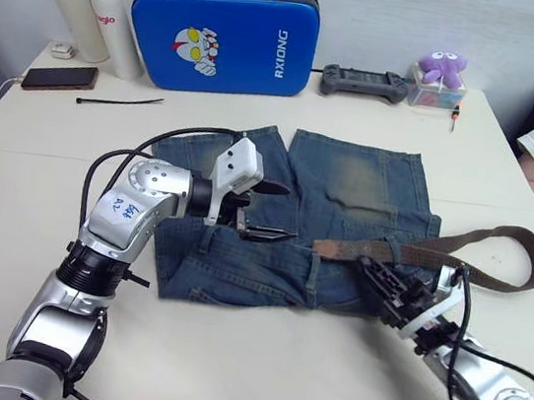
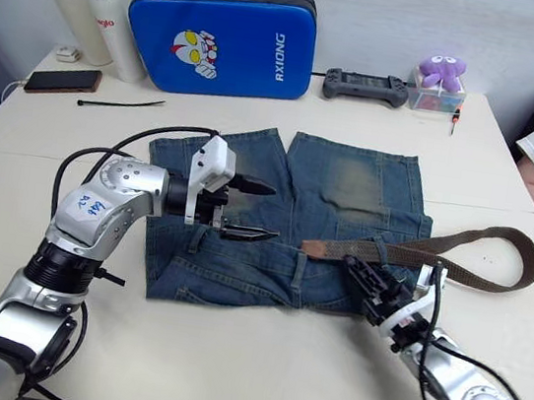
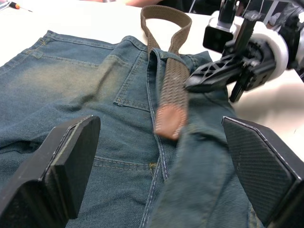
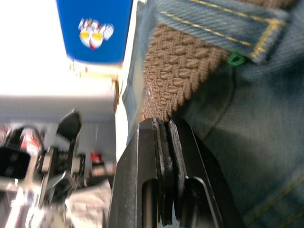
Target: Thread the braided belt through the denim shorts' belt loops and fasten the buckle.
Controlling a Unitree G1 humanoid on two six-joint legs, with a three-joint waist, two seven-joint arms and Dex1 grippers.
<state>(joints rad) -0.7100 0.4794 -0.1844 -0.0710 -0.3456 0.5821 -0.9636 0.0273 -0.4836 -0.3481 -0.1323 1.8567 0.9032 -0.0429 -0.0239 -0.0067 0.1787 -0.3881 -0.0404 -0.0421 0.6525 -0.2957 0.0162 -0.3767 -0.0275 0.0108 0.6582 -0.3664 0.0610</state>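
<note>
Feeding braided belt (image 1: 409, 248) along waistband of denim shorts (image 1: 348, 187) on desk (image 1: 255, 358). Our right hand (image 1: 382, 279) pinches belt shut; left hand (image 1: 264, 210) gapes wide near leather tip. We should keep strap flat, catch tip.

Silver jointed left arm (image 1: 130, 216) with a handwritten blue-ink sticker, looping black cables, white wrist housing, seemingly ridged black fingers (image 3: 57, 171).

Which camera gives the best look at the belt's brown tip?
The left wrist view: the belt tip lies close between the open left fingers. Both eye views show it small on the shorts; the right wrist view shows braided weave.
</note>
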